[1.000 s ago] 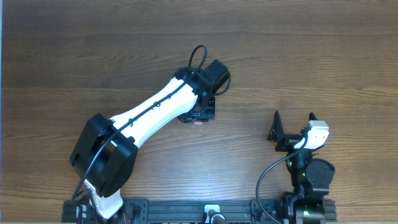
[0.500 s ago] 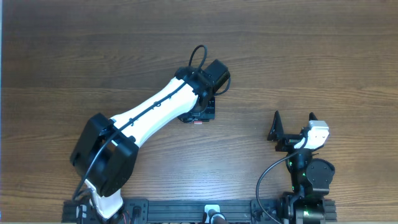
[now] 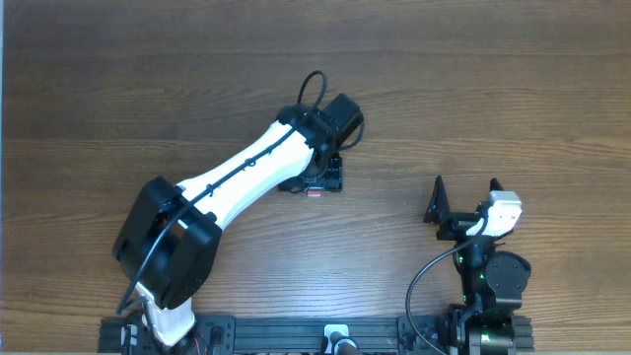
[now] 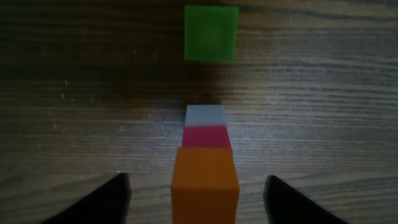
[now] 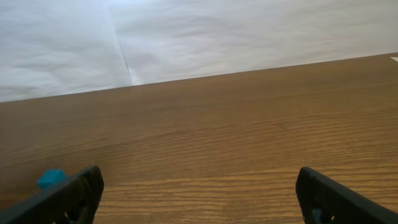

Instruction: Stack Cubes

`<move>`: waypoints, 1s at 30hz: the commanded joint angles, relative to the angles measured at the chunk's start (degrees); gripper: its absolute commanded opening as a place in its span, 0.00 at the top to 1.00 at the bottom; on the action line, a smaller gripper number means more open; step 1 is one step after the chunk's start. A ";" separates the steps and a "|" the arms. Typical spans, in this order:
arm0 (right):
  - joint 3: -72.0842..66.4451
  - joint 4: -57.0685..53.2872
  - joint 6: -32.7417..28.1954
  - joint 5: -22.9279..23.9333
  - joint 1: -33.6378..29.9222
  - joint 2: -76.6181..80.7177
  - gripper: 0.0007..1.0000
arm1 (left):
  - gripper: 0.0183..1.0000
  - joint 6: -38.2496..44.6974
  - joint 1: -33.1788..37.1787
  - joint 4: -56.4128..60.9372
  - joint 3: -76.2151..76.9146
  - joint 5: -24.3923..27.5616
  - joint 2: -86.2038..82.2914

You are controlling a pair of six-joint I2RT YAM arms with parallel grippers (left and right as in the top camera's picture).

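Top view: fixed overhead, facing straight down on the wooden table, distant enough to hold the left arm and right arm whole. Left wrist view: close above the table, facing steeply down on the cube stack. Right wrist view: low at the near right, facing almost level toward the far white wall. Top and left wrist views share the table patch around the stack.

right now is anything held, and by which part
Nothing is held. The left gripper has its jaws open either side of the orange cube, not touching; the right gripper is open.
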 commanded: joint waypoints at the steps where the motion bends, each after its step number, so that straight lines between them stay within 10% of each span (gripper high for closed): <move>1: -0.26 -0.20 0.31 -0.28 0.07 -0.35 0.01 | 0.00 0.20 1.42 0.15 1.40 -0.96 -1.62; 8: -0.26 -0.20 0.31 -0.28 0.04 -0.35 0.01 | 0.00 3.26 4.90 -2.34 5.07 -2.64 -6.21; 25: -0.26 -0.20 0.31 -0.31 0.04 -0.35 0.01 | 0.00 0.83 6.10 -2.36 8.37 -49.81 -19.41; 30: -0.26 -0.20 0.31 -0.28 0.04 -0.35 0.01 | 0.00 -6.25 6.80 -0.85 8.37 -53.62 -22.71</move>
